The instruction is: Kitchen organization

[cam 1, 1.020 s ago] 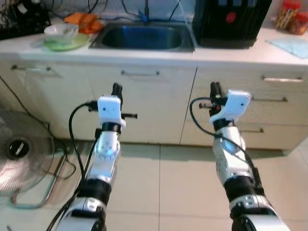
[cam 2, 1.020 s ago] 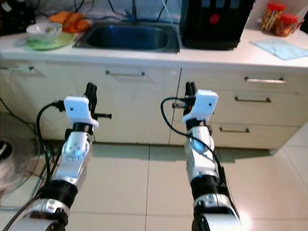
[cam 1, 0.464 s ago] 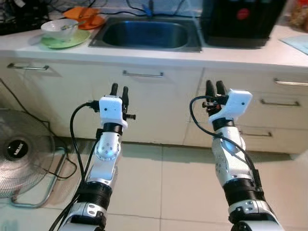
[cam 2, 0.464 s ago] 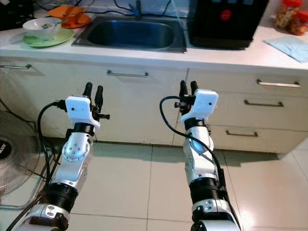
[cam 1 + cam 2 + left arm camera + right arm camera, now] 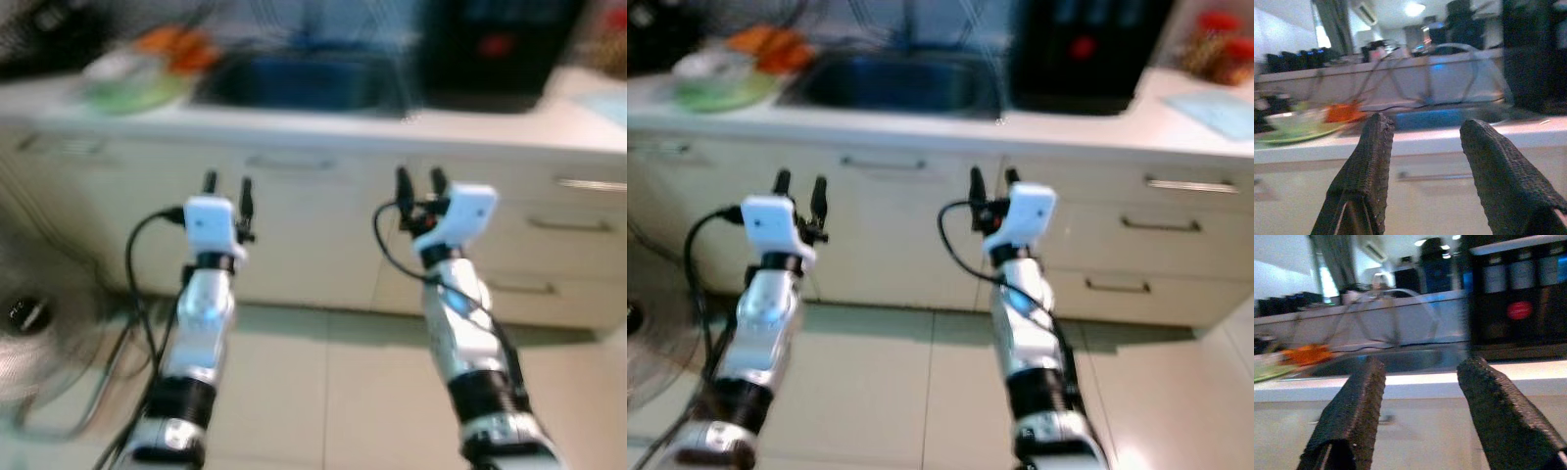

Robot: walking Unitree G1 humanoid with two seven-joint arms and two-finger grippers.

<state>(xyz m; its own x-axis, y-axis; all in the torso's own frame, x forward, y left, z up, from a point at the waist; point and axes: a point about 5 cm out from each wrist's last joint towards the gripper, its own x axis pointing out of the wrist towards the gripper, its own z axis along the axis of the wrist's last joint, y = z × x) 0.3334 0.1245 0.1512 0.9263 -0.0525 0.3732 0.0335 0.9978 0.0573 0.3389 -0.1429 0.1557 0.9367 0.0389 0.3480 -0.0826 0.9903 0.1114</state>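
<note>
Left eye view blurred. Landmark: sink (image 5: 893,83), set in pale counter (image 5: 1087,127).

Left gripper (image 5: 225,183) raised in front of cabinet front (image 5: 304,230) below sink, a bit to robot's left of sink centre, fingers spread apart, holding nothing. Same in left wrist view: two black fingertips (image 5: 1371,161) with clear gap, left gripper (image 5: 1427,132) empty, pointing at counter edge and drawer handle (image 5: 1437,175) under sink.

Right gripper (image 5: 415,180) raised slightly higher than left, below sink's right end, fingers parted, nothing between. Right wrist view: fingers (image 5: 1359,406) wide apart, right gripper (image 5: 1422,364) empty, aimed at counter lip with sink basin beyond.

Green plate (image 5: 710,93) on counter just left of sink, white bowl (image 5: 700,65) sitting on it. Orange item (image 5: 774,44) behind plate, near sink's left rear corner; too blurred to identify. Black appliance (image 5: 1080,54) with red spot standing on counter touching or just right of sink edge, cannot tell which. Red-lidded jars (image 5: 1215,44) well right of sink, at counter back. Light blue cloth (image 5: 1215,108) flat on counter right of appliance. Faucet behind sink, smeared.

Drawer handles (image 5: 1171,185) on cabinet right of sink. Fan (image 5: 29,333) on tiled floor (image 5: 882,392) below and left of sink, blurred. Black cables looping from both wrists.
</note>
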